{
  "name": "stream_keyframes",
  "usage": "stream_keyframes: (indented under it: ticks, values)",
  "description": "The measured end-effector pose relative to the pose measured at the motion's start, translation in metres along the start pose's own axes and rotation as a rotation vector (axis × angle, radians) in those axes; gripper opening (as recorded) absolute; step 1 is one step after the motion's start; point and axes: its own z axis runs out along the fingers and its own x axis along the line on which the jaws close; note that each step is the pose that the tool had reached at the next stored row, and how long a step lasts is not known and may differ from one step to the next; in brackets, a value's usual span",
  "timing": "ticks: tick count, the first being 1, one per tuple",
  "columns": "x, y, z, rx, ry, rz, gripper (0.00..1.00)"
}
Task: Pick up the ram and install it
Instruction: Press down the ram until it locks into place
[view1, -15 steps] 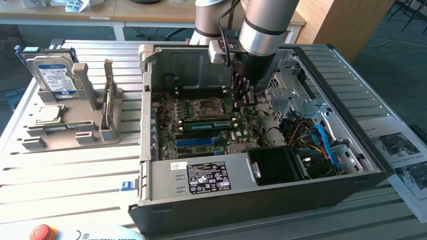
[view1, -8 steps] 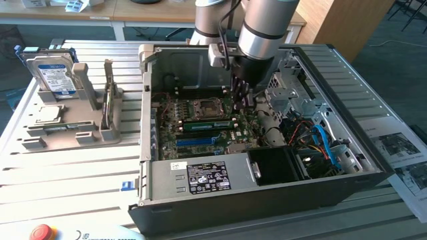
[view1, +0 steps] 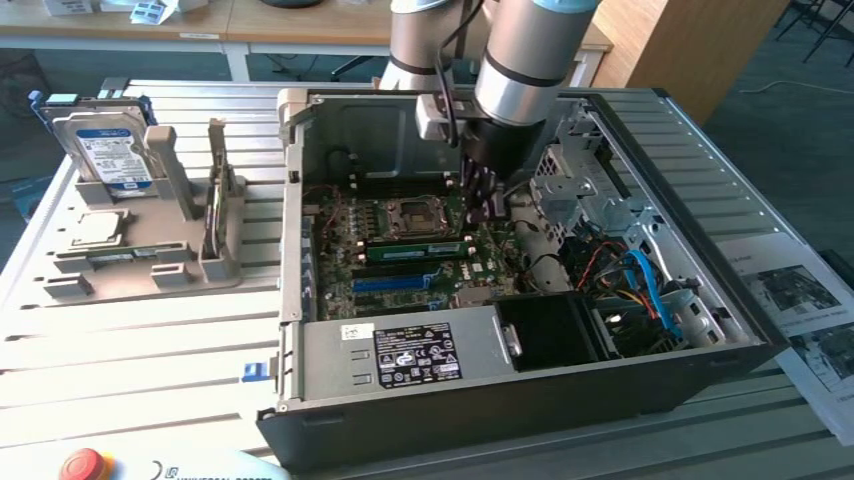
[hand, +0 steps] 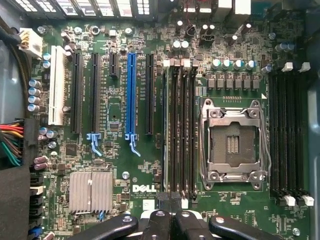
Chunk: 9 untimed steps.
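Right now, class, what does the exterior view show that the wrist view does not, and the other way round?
Exterior, not wrist: the hard drive standing in the grey fixture, and the power supply's label. Wrist, not exterior: the white slot on the board. Both: the open processor socket and the shut pincer.
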Motion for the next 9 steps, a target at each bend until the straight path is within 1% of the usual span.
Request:
stream_keyframes:
  ticks: [9]
  values:
    - [0.0002,-0.0004,0.0077,0.0000,0.0000,0.000,0.10]
